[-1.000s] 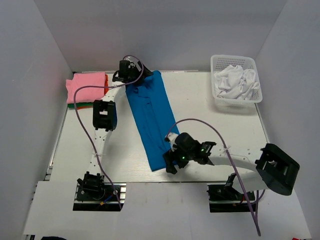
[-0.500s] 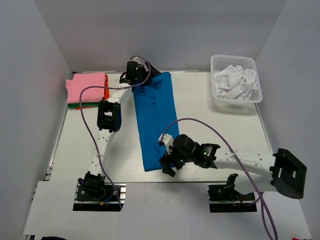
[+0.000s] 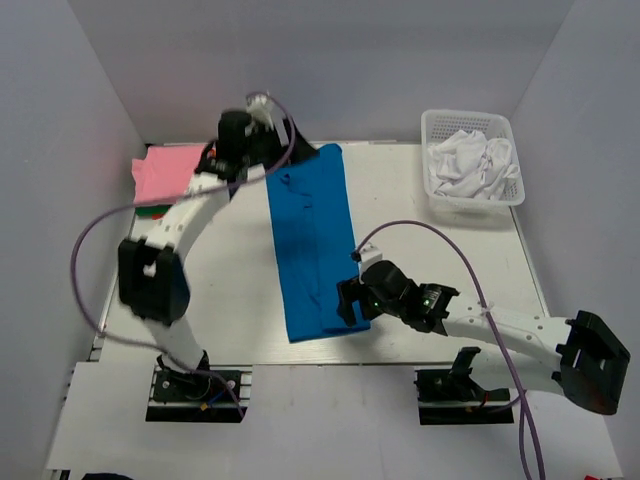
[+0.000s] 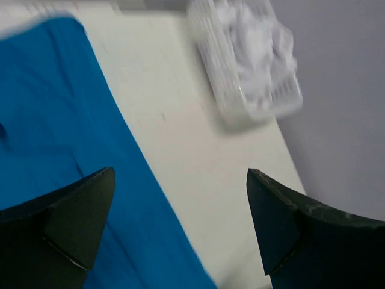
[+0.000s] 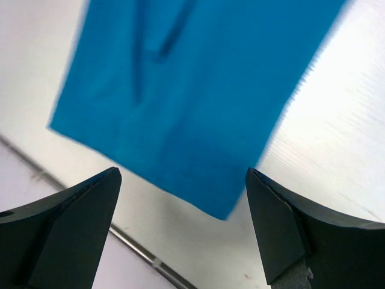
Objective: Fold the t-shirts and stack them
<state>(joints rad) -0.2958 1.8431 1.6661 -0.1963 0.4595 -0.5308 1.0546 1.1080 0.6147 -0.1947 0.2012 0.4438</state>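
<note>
The blue shirt (image 3: 312,245) is lying flat on the table (image 3: 430,250) as one long narrow strip. The left gripper (image 4: 179,174) is hanging near its far end and the right gripper (image 5: 182,171) over its near right corner, both with jaws apart and nothing in them. An end-over-end fold looks due, so the jaws should be pinching every layer at the corners and lifting evenly, keeping the edges square.
</note>
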